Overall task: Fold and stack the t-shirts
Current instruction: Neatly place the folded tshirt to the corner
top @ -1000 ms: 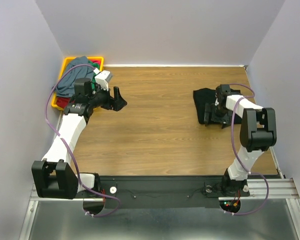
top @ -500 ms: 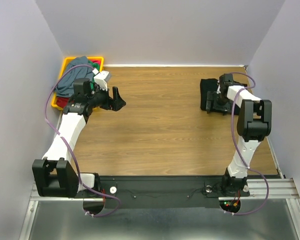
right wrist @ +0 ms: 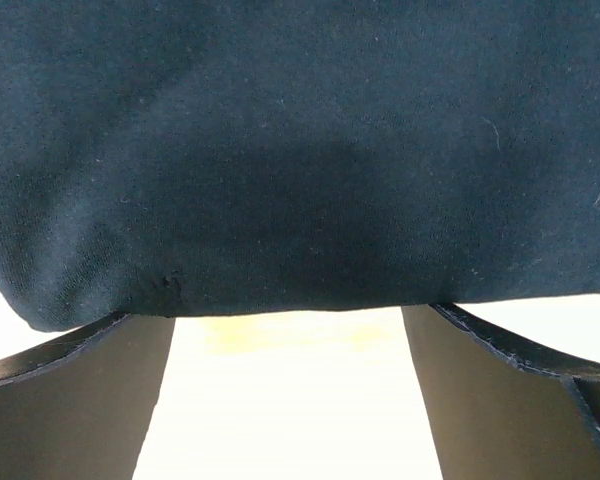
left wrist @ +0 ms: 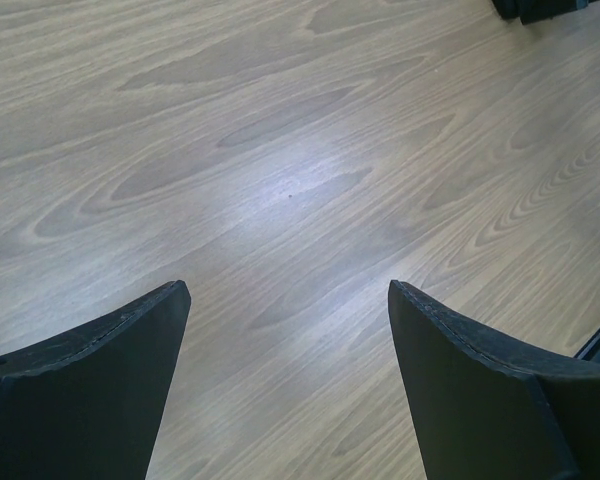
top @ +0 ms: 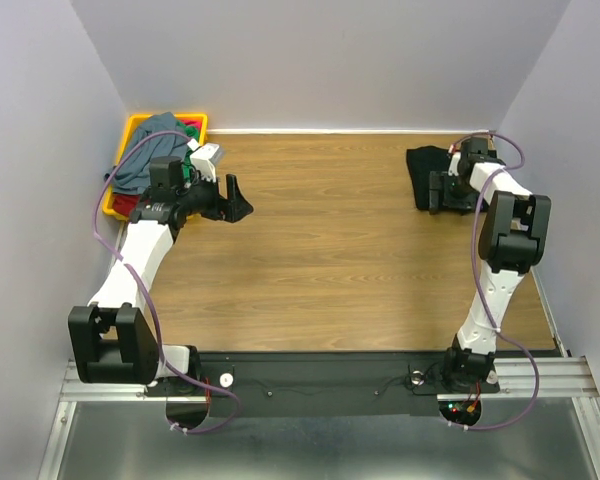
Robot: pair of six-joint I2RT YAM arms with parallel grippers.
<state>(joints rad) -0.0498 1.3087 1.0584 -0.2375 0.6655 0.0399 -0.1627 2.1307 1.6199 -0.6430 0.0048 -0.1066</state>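
The black t-shirt (top: 421,166) lies as a compact bundle at the table's back right. My right gripper (top: 440,192) is at its near right edge. In the right wrist view the black cloth (right wrist: 300,150) fills the upper picture just past the fingertips, and the right gripper (right wrist: 290,320) stands open with only bright table between its fingers. The grey-blue t-shirt (top: 143,152), a green one (top: 192,130) and a red one (top: 126,204) are heaped in the yellow tray. My left gripper (top: 238,198) hangs open over bare wood (left wrist: 288,290), to the right of the tray.
The yellow tray (top: 132,126) stands in the back left corner against the left wall. White walls close the table at the back and on both sides. A purple cable loops beside each arm. Both arm bases sit on the black rail (top: 310,372) at the near edge.
The right gripper has moved toward the back right corner, and the black t-shirt has shifted with it and kept about the same shape. The left arm has barely moved.
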